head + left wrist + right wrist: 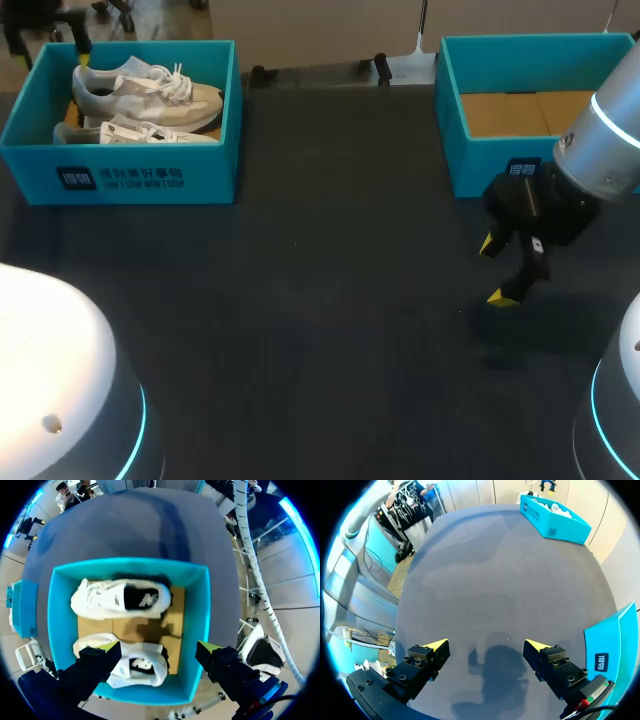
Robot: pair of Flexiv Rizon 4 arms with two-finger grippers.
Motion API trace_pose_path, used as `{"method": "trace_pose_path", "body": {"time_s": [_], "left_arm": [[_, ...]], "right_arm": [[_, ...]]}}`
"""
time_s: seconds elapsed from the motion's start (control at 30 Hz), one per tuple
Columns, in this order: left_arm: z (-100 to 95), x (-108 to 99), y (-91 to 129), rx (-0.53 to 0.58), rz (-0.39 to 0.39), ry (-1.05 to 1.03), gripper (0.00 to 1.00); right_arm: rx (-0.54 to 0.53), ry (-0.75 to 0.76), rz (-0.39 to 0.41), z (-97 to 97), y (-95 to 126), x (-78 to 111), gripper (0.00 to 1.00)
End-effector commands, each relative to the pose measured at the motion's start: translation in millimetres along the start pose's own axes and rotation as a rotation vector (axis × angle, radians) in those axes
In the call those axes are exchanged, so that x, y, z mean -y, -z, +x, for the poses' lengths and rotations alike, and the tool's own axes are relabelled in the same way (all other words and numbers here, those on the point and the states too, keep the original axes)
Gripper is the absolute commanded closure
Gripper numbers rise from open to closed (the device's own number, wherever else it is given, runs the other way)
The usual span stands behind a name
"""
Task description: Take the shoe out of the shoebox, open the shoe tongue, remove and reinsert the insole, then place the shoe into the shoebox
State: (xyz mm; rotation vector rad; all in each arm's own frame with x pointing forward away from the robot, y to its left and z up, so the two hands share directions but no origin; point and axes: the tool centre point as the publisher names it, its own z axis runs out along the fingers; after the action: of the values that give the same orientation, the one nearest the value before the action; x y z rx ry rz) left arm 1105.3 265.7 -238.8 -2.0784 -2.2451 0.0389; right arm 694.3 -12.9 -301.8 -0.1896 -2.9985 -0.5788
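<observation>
The table (300, 340) is being spanned by two blue boxes set well apart. The filled shoebox (120, 180) is lying on the left arm's side, and an empty shoebox (500, 165) on the right arm's side.

In the left wrist view, the filled shoebox (201, 610) is being looked into from straight above by the left gripper (159, 647). Its fingers (95, 667) are being held wide apart, with nothing between them but air. Two pale shoes are lying side by side on the cardboard floor. The nearer shoe (142, 667) is under the gripper, partly between the fingers and closer to one of them. The farther shoe (120, 599) is just ahead of the fingers.

The coming move is judged to turn on the shoes' long axis. Both shoes are lying along the line that joins the two fingertips, so the nearer shoe would be met end to end rather than across its narrow width. A turn of the wrist is probably being called for before any descent. The left arm is plainly the nearer one for the pick.

The right gripper (495, 271) is being held low over bare table, just in front of the empty shoebox. In its own wrist view the right gripper (487, 644) is also spread wide and empty. There the empty shoebox (615, 635) is showing beside one finger, and the filled shoebox (555, 517) is lying far ahead, well out of its reach.
</observation>
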Motion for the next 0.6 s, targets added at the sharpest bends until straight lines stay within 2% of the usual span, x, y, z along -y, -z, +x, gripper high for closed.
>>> {"method": "trace_pose_path", "body": {"time_s": [0.03,0.07,0.6], "left_arm": [[4.3,60.5,-0.7,0.003,-0.1,0.009,0.0],[5.9,67.0,-1.2,0.003,-0.089,-0.003,0.0],[5.9,67.0,-1.2,0.003,-0.089,-0.003,0.0]], "right_arm": [[0.002,-0.001,0.003,1.0,-0.3,-0.3,0.0],[0.002,-0.001,0.003,1.0,-0.3,-0.3,0.0],[0.002,-0.001,0.003,1.0,-0.3,-0.3,0.0]]}}
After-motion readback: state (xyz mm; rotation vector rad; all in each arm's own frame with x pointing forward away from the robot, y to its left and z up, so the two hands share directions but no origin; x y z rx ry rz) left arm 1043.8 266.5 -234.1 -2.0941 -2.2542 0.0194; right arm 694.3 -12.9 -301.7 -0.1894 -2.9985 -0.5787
